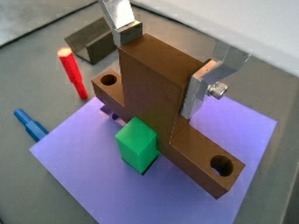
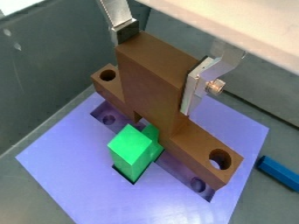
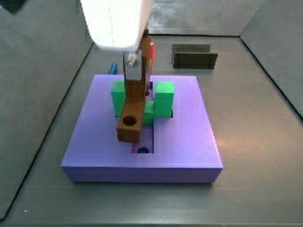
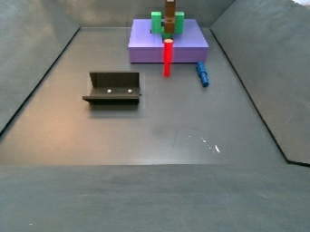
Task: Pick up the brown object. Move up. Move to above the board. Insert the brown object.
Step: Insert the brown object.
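end effector (image 1: 163, 61) gripping brown object (image 1: 158, 96), over board (image 1: 82, 153)

Gripper (image 1: 160, 63) over the board: fingers (image 1: 215, 77) flat silver plates with dark pads in both wrist views. One plate carries a round silver screw. Arm housing (image 3: 116, 22) white, smooth, rounded in a side view.
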You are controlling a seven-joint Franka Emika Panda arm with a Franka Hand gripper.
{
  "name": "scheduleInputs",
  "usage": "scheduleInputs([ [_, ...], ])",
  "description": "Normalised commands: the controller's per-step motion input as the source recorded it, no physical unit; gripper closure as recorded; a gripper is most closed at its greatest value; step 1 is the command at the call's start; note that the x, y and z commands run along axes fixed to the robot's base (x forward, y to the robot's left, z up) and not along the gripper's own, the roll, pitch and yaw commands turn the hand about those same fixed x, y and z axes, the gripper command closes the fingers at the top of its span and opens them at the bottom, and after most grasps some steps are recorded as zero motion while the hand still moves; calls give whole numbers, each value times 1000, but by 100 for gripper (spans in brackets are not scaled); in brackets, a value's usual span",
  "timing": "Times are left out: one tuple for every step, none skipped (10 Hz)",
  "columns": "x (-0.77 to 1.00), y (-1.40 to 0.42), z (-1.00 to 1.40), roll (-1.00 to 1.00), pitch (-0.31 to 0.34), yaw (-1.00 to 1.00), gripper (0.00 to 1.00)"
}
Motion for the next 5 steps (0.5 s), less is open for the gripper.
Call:
scheduleInputs([
  [46, 0, -323, -49, 0, 217, 100],
  [29, -9, -309, -49, 0, 100, 100],
  [100, 0, -231, -11, 0, 0, 100],
  [231, 0, -120, -9, 0, 0, 100],
  [369, 0, -94, 0, 3, 0, 100],
])
